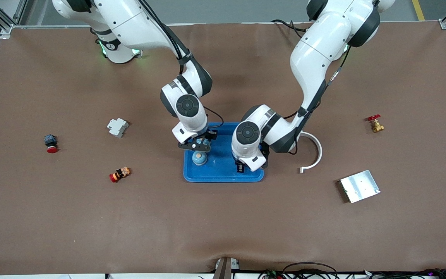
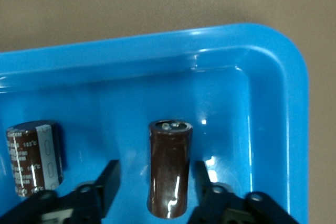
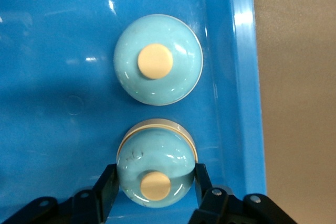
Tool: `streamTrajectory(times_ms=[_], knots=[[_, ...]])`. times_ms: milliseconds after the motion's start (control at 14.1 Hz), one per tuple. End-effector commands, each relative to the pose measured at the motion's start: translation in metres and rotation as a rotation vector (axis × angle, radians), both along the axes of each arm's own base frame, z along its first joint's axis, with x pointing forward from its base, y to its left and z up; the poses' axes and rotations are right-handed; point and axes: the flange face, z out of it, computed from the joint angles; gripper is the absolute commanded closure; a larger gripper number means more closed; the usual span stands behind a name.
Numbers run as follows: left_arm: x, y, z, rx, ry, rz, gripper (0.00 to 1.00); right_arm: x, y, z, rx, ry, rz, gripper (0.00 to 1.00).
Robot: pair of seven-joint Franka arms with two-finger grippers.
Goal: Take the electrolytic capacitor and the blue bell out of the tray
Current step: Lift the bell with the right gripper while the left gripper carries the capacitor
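Blue tray (image 1: 223,176) flanked by bracket (image 1: 313,154), breaker (image 1: 117,127)

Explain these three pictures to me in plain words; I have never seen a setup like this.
Two white robot arms work over a brown table. The wide picture looks down from across it; the other two come from cameras on each wrist. Both grippers are in a blue tray. The right gripper has its fingers shut on a pale blue bell, with a second bell beside it. The left gripper straddles a brown capacitor lying on its side, fingers not touching it; another capacitor lies nearby. Small parts lie around the tray.
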Motion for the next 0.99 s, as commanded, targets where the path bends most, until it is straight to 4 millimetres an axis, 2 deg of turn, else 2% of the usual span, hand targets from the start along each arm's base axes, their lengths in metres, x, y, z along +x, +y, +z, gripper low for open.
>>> streamTrajectory(times_ms=[0,71,212,283,425,567,637,779,850,921], knots=[[0.004,-0.002,-0.001,0.017,-0.028,-0.016,1.0,-0.005,0.005,0.028,0.006,-0.002,-0.018,0.94],[0.004,-0.002,-0.001,0.017,-0.028,-0.016,1.0,-0.002,0.003,0.038,0.011,-0.005,-0.02,1.0],[0.005,-0.002,0.002,0.017,-0.033,-0.021,1.0,0.0,-0.002,0.049,0.006,0.005,-0.022,1.0],[0.006,-0.002,0.008,0.024,-0.05,-0.039,1.0,0.005,-0.011,0.059,-0.002,0.019,-0.022,1.0],[0.014,0.003,0.03,0.033,-0.083,-0.098,1.0,0.027,-0.05,0.089,-0.007,0.052,0.006,1.0],[0.01,-0.001,0.053,0.027,-0.071,-0.277,1.0,0.041,-0.079,0.118,0.001,0.053,0.0,1.0],[0.005,-0.005,0.067,0.028,-0.064,-0.363,1.0,0.053,-0.1,0.128,0.007,0.049,-0.023,1.0],[0.004,-0.005,0.087,0.026,-0.062,-0.504,1.0,0.073,-0.153,0.138,0.007,0.081,0.006,1.0],[0.006,-0.003,0.099,0.016,-0.069,-0.529,1.0,0.077,-0.17,0.14,0.007,0.101,0.051,1.0],[0.009,0.006,0.108,0.018,-0.076,-0.559,1.0,0.082,-0.198,0.145,0.01,0.123,0.081,1.0]])
